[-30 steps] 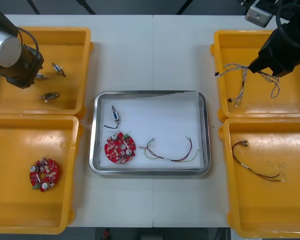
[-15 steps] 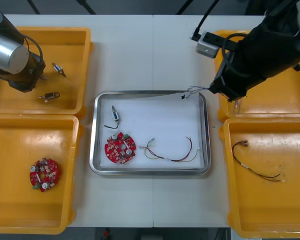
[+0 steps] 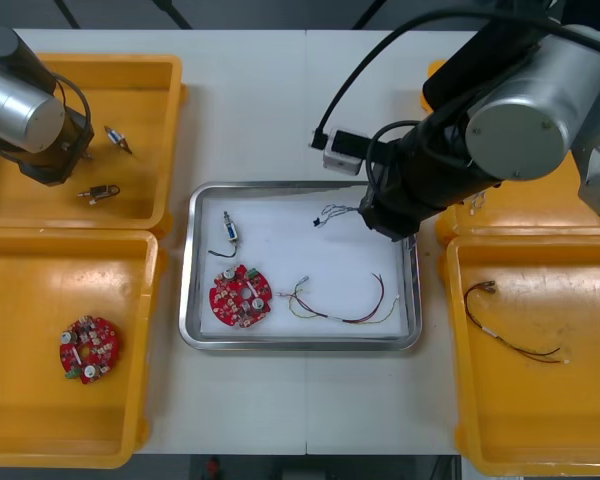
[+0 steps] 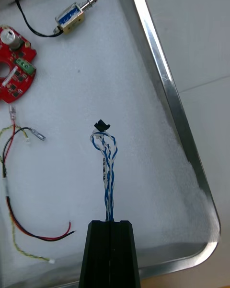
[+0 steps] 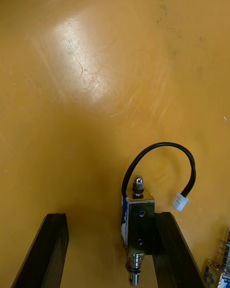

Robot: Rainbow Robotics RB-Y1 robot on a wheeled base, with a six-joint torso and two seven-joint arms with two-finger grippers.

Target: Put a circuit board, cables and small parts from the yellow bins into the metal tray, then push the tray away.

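**Right hand (image 4: 111, 223) has come from the far right bin to the tray, cable in its grip**

Since one second ago, the right arm has carried the twisted blue and white cable (image 4: 106, 165) away from the far right bin (image 3: 525, 218). Now the cable is above the right part of the metal tray (image 3: 188, 270), near its far rim.

The desk (image 3: 280, 100) is light and plain, with one seam along its middle. The tray is a rounded rectangle with a shiny rim and a white, slightly grainy inside.

The black fingers are pressed together on the cable. It comes out from them as a tight twist and ends in small loops and a black connector. I cannot tell if it touches the white surface.

In the tray lie a round red circuit board (image 3: 240, 295), a small metal part (image 3: 230, 232) with a black wire, and a thin red and yellow cable (image 3: 345, 305).

The left hand (image 5: 110, 218) is over the far left bin (image 3: 170, 90), which has a glossy, scratched floor. Its fingers stand apart. A second small metal part (image 5: 137, 218) with a curved black wire lies against the inner side of one finger.
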